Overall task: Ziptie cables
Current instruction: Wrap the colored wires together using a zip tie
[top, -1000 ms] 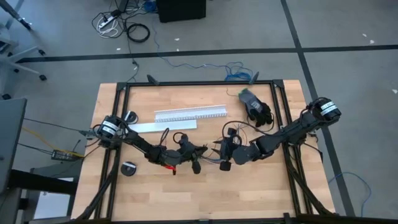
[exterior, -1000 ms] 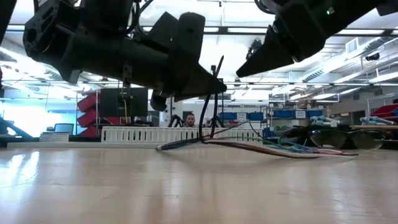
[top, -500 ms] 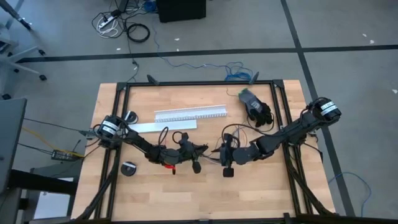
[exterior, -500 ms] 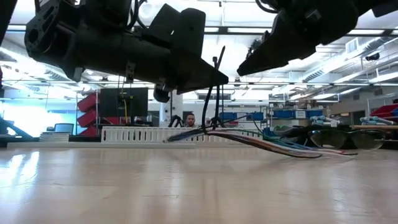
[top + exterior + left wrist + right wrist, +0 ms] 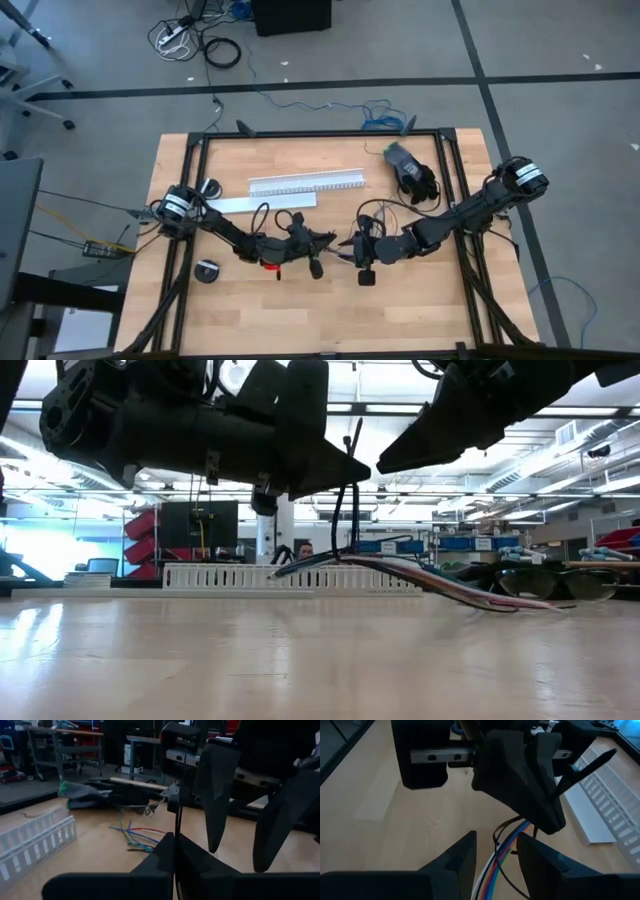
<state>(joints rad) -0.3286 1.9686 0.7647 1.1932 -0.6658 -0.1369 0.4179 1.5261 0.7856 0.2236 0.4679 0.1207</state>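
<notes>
Standing upright, the ziptie is clamped in the left pincer above lifted cables; right pincer apart.

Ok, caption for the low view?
Left gripper shut on the ziptie, cables lifted off the table.

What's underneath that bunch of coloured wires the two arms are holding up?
Under the cables, the low view shows a gap over bare wooden table; their far end droops toward it. The ziptie loops them from the shut left gripper. Its underside isn't visible.
</notes>
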